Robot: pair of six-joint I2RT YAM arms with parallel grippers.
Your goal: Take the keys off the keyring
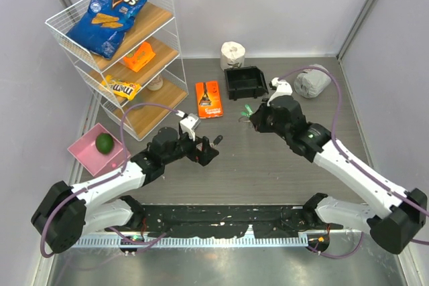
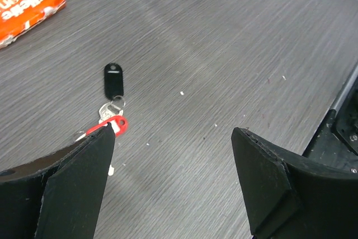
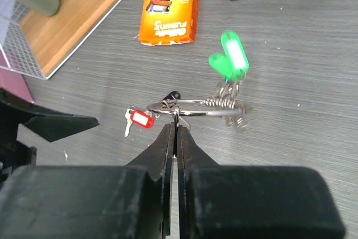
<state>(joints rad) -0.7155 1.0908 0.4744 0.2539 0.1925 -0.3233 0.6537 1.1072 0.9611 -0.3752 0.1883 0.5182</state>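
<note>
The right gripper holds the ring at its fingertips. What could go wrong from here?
1. The right gripper is shut on the thin keyring with only its fingertips. The green tags and keys sit on the far side, so the ring may twist or slip out.
2. The left gripper is open just beside the red tag and black tag lying on the table. Moving in, it may push them away.

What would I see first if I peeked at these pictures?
The big blue chip bag on top of the wire shelf at the far left jumps out first. Then there is the right gripper, shut on a thin keyring carrying bright green tags, near the middle. The left gripper stands open over keys tagged black and red, lying on the table.
</note>
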